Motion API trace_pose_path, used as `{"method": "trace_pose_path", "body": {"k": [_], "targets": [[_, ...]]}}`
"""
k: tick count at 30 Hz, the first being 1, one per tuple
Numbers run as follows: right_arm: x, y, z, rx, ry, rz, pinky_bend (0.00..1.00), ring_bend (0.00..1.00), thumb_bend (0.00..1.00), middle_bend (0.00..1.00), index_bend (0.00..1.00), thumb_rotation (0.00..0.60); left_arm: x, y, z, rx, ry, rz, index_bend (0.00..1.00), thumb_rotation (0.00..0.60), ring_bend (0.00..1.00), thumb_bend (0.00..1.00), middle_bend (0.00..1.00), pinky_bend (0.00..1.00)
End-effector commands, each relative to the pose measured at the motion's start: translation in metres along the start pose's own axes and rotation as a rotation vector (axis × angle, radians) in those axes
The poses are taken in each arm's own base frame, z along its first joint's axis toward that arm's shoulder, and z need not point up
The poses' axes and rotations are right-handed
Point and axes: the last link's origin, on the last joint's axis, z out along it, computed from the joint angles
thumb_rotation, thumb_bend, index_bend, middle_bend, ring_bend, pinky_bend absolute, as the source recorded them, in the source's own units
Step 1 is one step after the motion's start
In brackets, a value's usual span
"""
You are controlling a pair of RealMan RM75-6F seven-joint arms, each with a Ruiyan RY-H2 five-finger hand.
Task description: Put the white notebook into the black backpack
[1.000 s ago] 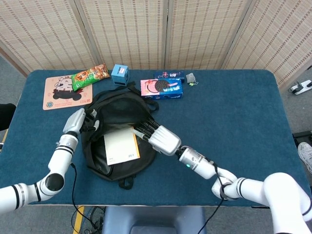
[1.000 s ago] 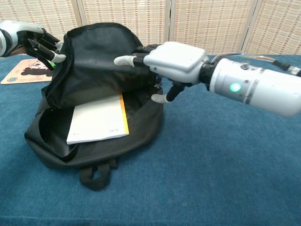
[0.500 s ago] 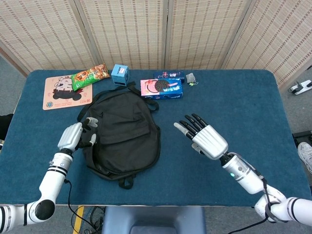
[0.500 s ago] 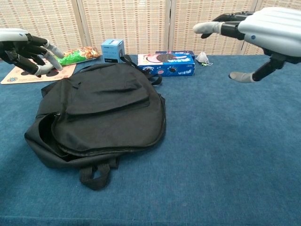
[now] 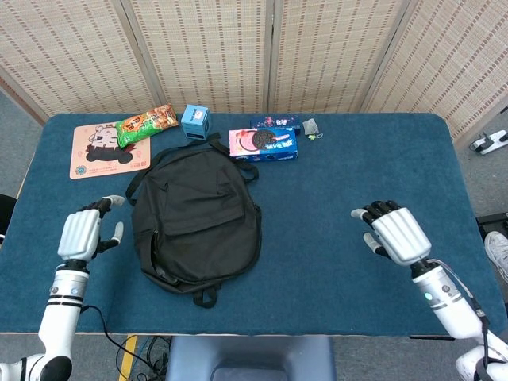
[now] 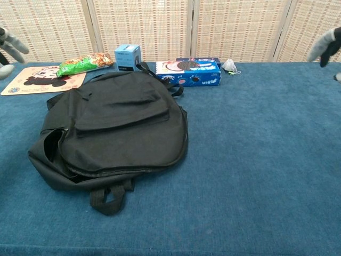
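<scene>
The black backpack (image 5: 198, 216) lies flap-down between the two hands, the white notebook nowhere visible, presumably inside it. Left hand (image 5: 82, 233), just beside the bag, and right hand (image 5: 395, 232), well apart, hold nothing, fingers loosely apart. The task looks finished; only parking the arms remains.

Black backpack (image 5: 198, 214) lies flat, flap down, left of table (image 5: 357, 167) centre (notebook not visible). Left hand (image 5: 82, 233) near left edge, empty, fingers apart; right hand (image 5: 397, 233) toward right edge, empty. Snack boxes (image 5: 263, 144), green packet (image 5: 145, 123) along far edge.
</scene>
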Motion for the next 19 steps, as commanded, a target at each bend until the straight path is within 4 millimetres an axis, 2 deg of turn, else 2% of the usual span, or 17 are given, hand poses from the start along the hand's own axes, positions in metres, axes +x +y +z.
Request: {"method": "trace_pose_path", "body": {"k": [1,5,7,11,14,19], "targets": [[-0.001,0.015,-0.026,-0.097,-0.003,0.035,0.41,0.34,0.4,0.43,0.35,0.6,0.004,-0.023,-0.026,0.052,0.047,0.09,0.31,0.6,0.31,0.48,0.29,0.31],[-0.003,0.027,-0.051,-0.195,-0.02,0.057,0.41,0.34,0.4,0.38,0.35,0.6,0.008,-0.038,-0.049,0.094,0.078,0.142,0.28,0.6,0.26,0.48,0.25,0.26],[-0.005,0.031,-0.062,-0.236,-0.032,0.065,0.4,0.31,0.4,0.34,0.32,0.6,0.008,-0.043,-0.06,0.113,0.089,0.173,0.23,0.6,0.18,0.45,0.19,0.19],[-0.007,0.038,-0.081,-0.309,-0.051,0.084,0.31,0.22,0.39,0.28,0.23,0.6,0.009,-0.05,-0.082,0.142,0.128,0.236,0.12,0.6,0.05,0.35,0.07,0.09],[-0.006,0.04,-0.09,-0.337,-0.054,0.095,0.31,0.22,0.39,0.27,0.22,0.6,0.009,-0.052,-0.098,0.164,0.123,0.255,0.1,0.6,0.04,0.31,0.05,0.07],[-0.006,0.041,-0.094,-0.333,-0.073,0.105,0.3,0.22,0.39,0.27,0.22,0.6,0.011,-0.053,-0.111,0.181,0.119,0.269,0.11,0.6,0.04,0.31,0.05,0.06]]}}
